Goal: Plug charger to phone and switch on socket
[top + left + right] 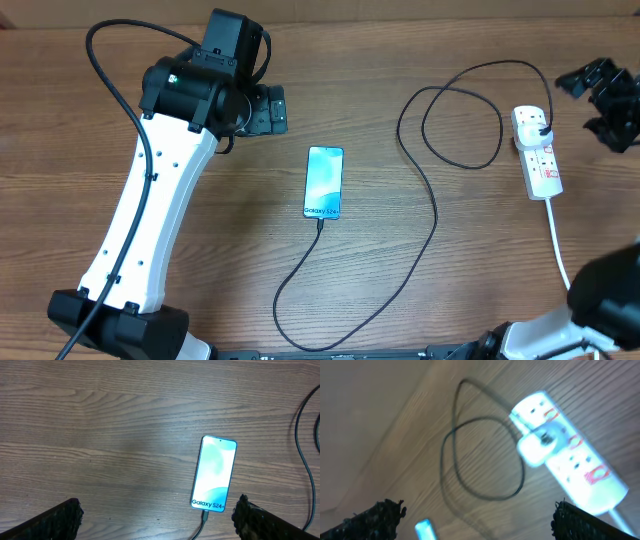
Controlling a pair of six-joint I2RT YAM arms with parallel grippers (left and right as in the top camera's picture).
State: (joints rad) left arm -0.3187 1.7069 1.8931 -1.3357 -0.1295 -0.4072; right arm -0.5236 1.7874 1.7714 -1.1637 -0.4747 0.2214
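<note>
The phone (324, 182) lies flat mid-table, its cyan screen lit, with the "Galaxy" text at the near end. The charger cable (420, 225) has its tip in the phone's near end, loops across the table, and its plug (541, 128) sits in the white socket strip (537, 152) at the right. My left gripper (268, 110) is open and empty, up and left of the phone; the left wrist view shows the phone (215, 474) between its spread fingers (157, 517). My right gripper (600, 85) is open and empty, above the strip's far right; the blurred right wrist view shows the strip (570, 467).
The strip's thick white cord (556, 240) runs toward the near right edge, beside my right arm's base (600, 300). My left arm (160, 200) crosses the table's left side. The cable forms a loop (460, 115) left of the strip.
</note>
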